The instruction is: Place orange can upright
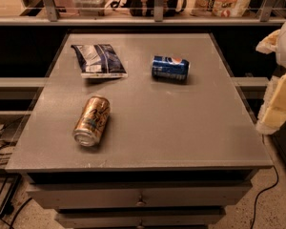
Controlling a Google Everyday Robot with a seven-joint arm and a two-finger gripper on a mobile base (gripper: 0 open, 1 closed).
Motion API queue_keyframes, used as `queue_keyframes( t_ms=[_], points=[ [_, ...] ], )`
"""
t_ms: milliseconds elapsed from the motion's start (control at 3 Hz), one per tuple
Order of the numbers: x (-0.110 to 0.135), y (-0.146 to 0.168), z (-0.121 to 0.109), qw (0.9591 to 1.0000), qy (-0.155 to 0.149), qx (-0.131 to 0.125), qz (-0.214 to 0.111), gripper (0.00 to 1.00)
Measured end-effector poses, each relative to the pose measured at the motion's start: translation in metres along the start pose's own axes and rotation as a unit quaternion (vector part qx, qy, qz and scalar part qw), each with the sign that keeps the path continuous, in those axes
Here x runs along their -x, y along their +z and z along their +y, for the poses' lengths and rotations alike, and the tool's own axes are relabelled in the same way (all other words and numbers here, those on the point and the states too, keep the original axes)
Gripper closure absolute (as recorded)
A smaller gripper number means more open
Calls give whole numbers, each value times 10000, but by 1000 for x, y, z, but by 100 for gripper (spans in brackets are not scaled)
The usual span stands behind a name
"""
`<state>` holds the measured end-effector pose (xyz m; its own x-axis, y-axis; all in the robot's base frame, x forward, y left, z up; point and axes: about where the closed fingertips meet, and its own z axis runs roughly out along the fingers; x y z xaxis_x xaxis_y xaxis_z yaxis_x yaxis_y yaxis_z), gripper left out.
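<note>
The orange can (92,120) lies on its side on the front left part of the grey table top (181,128). Its silver end points toward the front edge, and dark script and a light bluish band show on its side. My gripper (278,104) shows as pale cream parts at the right edge of the view, beyond the table's right side. It is far from the can and holds nothing that I can see.
A blue Pepsi can (170,68) lies on its side at the back middle. A blue and white snack bag (99,60) lies flat at the back left. Drawers (140,199) sit under the table top. A railing and shelf (157,13) run behind it. Cables (2,147) lie on the floor at left.
</note>
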<state>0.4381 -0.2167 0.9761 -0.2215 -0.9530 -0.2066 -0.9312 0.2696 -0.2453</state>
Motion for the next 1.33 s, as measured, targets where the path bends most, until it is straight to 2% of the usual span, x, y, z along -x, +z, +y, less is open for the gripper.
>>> queue_keyframes(
  t_ms=[333, 667, 1000, 1333],
  points=[
    [1, 2, -2, 10000, -10, -27, -6, 0],
    [18, 11, -3, 9988, -170, 61, -446, 0],
    [60, 29, -7, 9881, -510, 241, -1434, 0],
    [118, 38, -4, 9667, -902, 474, -2346, 0]
  ],
)
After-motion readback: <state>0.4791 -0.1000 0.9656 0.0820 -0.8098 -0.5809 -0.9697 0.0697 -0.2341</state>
